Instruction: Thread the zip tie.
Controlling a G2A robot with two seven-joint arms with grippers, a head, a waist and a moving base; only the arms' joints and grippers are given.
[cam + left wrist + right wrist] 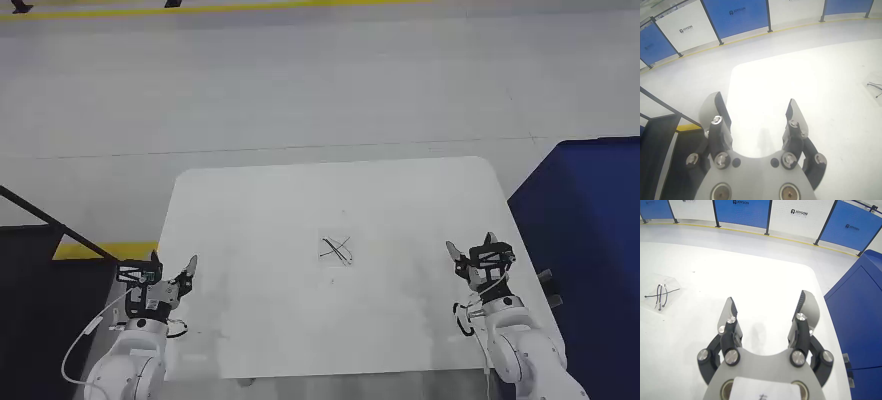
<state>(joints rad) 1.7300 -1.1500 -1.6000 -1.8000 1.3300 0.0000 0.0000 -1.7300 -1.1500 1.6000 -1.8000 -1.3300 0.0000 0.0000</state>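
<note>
Top view first: the black zip ties (337, 250) lie crossed on a clear sheet (346, 238) at the middle of the white table (260, 200). The left gripper (172, 266) sits over the near left edge and the right gripper (472, 250) over the near right edge, both well apart from the ties.

Left wrist view: the left gripper (755, 98) has its fingers spread wide, with nothing between them.

Right wrist view: the right gripper (766, 296) gapes too, holding nothing. A blue cabinet (857, 313) stands beside the table's right edge.
</note>
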